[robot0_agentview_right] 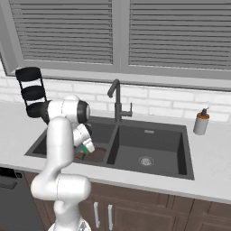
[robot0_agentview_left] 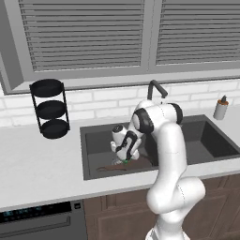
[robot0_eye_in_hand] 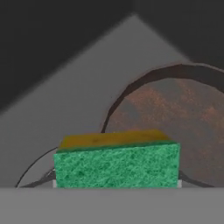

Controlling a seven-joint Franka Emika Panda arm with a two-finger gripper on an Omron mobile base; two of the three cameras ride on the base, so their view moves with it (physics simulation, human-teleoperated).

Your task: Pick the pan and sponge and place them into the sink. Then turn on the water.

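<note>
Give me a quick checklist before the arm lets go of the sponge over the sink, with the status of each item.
1. Round dark-brown frying pan already lying in the left bowl of the dark grey double-bowl sink: ok.
2. Green and yellow rectangular sponge at the claw, inside the left bowl: ok.
3. Sponge above the pan and the bowl floor, not over the counter: ok.
4. Claw's grip on the sponge, held or already loose: held.
5. Water running from the tall dark gooseneck faucet: not ok, no stream visible.
6. Arm standing apart from the faucet: ok.
</note>
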